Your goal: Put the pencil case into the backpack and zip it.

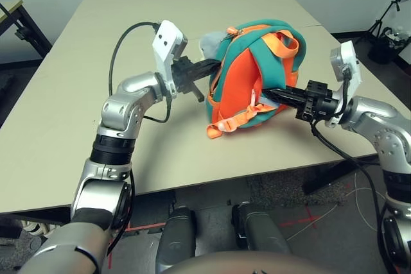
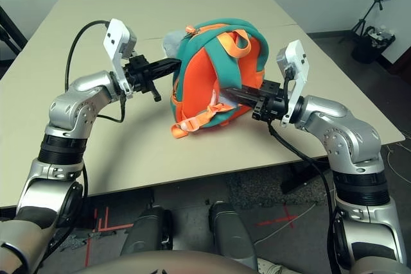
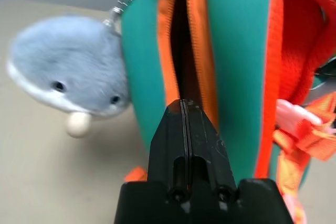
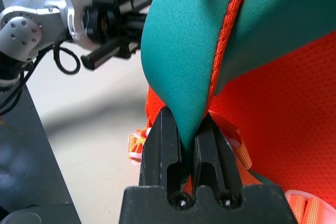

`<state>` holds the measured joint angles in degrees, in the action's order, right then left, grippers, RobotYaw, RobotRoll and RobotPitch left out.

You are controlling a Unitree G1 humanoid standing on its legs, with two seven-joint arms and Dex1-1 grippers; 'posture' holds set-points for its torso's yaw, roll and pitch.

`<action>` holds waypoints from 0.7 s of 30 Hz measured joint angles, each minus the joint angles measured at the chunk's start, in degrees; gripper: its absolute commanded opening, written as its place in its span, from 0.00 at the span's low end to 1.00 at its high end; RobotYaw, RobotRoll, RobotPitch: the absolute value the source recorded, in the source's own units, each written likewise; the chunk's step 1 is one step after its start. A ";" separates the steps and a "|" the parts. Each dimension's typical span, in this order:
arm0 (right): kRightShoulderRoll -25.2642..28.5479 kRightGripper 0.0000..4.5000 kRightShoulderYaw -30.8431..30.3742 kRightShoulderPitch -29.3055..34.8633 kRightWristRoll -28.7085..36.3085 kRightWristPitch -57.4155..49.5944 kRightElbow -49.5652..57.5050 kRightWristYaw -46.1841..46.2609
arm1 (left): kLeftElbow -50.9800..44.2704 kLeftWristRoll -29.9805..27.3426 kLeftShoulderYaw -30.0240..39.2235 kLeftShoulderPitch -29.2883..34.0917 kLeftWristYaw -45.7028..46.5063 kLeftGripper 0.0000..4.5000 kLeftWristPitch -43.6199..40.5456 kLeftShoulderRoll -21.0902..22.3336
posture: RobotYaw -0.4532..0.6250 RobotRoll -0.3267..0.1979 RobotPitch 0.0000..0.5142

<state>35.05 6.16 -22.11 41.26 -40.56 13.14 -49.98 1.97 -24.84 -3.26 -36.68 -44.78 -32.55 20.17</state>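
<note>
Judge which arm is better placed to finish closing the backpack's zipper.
Left, probably. The left gripper is shut at the orange zipper track; the right gripper is clamped on a teal strap, steadying the backpack.

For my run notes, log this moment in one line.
backpack: upright on table | right gripper: shut on teal strap | left gripper: shut at zipper | pencil case: unseen

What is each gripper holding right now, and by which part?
The right gripper pinches a teal strap of the backpack. The left gripper is shut at the orange zipper line, with nothing visible between its fingers.
</note>
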 measured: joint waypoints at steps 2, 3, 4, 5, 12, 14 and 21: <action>0.02 0.00 0.00 0.00 0.01 0.00 0.00 -0.03 | -1.37 -1.72 1.14 -0.35 -0.72 0.01 -0.89 0.58 | 0.29 0.62 0.10; 0.06 0.00 0.00 0.01 0.02 0.00 0.01 -0.08 | -1.63 -3.03 2.16 -0.87 -1.72 0.01 -1.43 1.30 | 0.29 0.62 0.10; 0.15 0.00 0.00 0.06 0.02 0.00 0.00 -0.13 | -1.96 -4.26 3.21 -1.30 -2.60 0.02 -1.92 2.09 | 0.29 0.62 0.11; 0.21 0.00 0.01 0.09 0.02 0.00 0.01 -0.18 | -2.26 -5.84 4.60 -1.80 -3.62 0.05 -2.71 3.17 | 0.29 0.62 0.11; 0.62 0.00 0.08 0.27 0.00 0.00 -0.01 -0.21 | 1.18 -14.56 16.10 -10.78 -5.68 0.56 -5.00 8.53 | 0.29 0.62 0.12; 0.69 0.00 0.10 0.28 0.01 0.00 -0.03 -0.22 | 4.31 -14.06 17.52 -12.49 -5.25 0.75 -3.44 10.15 | 0.29 0.62 0.12; 0.95 0.00 0.12 0.27 -0.01 0.28 -0.42 -0.34 | 15.24 -9.32 17.52 -12.93 -1.41 0.99 2.51 7.42 | 0.28 0.62 0.11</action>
<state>36.00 6.28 -21.84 41.25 -40.28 12.71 -50.32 17.20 -34.16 14.26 -49.61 -46.18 -30.05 27.59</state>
